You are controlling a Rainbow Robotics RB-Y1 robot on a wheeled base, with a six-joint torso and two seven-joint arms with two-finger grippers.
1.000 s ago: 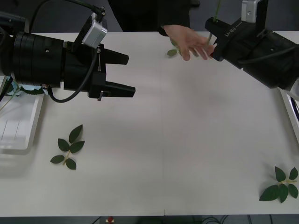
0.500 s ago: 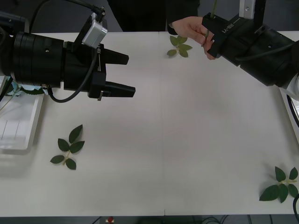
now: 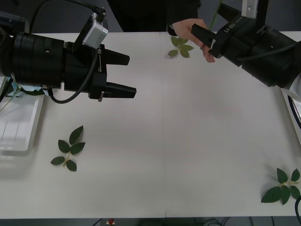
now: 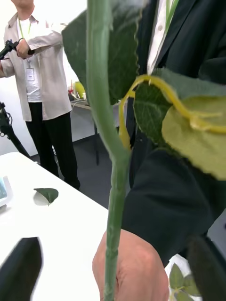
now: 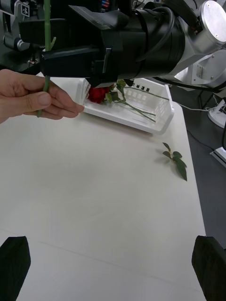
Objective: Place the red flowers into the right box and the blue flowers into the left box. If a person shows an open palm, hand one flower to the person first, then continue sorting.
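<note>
A: Front view first. What is where?
B: The right hand (image 3: 203, 36) is at the tabletop's (image 3: 188, 132) far edge, toward the right corner, jaws spread, with a flower stem (image 3: 215, 13) rising between them. The person's hand (image 3: 190, 32) is pinched on that stem just beside the jaws. The left hand (image 3: 123, 74) hovers over the left part of the tabletop, jaws apart, holding nothing. The left box (image 3: 19, 123) sits at the left edge. Loose leaf sprigs (image 3: 69, 148) lie near the corners.

A: And the right wrist view?
B: The stem (image 4: 113, 188) runs up between the two dark fingertips (image 4: 21, 265), which stand clear of it on either side. The person's knuckles (image 4: 129, 268) close around its lower part. The bloom is not visible, so I cannot tell its colour.

A: The left wrist view?
B: The person's hand (image 5: 35, 99) pinches the stem (image 5: 46, 33) below the right hand (image 5: 66, 63). Behind lies the right box (image 5: 141, 106) at the tabletop's edge, holding a red flower (image 5: 98, 93).

A: How would the stem handle?
B: I judge it light, thin and springy, with a wire-like core. It likely slips if gripped on a leaf, so bare stem is the place to hold.
</note>
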